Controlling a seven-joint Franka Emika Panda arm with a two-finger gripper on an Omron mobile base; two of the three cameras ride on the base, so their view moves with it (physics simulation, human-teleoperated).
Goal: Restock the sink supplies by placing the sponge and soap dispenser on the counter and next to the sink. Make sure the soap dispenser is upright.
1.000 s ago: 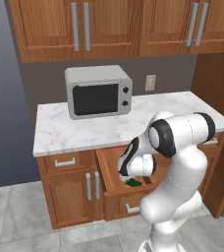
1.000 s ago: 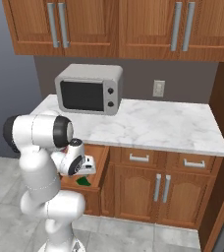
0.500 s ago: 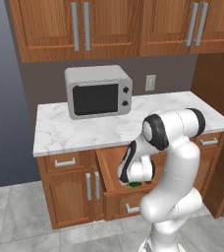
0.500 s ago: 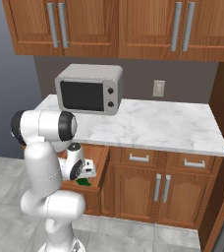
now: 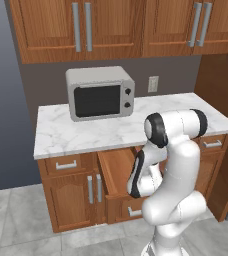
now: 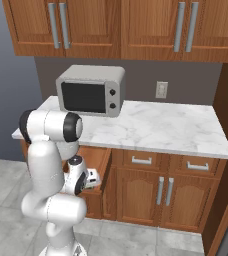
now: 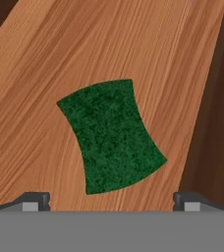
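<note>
1 sponge [image 7: 111,135] lies flat on the drawer floor [image 7: 45,74], probably soft and light; the end effector [image 7: 111,202], spread wide, should pinch its narrow waist.

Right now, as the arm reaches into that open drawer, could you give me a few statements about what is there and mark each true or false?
1. The sponge lies flat on the wooden floor of the drawer. True.
2. The gripper is clamped on the sponge. False: its jaws stand open, with the sponge lying between the tips, not gripped.
3. A microwave stands on the counter. True.
4. The sponge's top face is yellow. False: it is dark green.
5. The upper cabinet doors hang open. False: they are shut.
</note>
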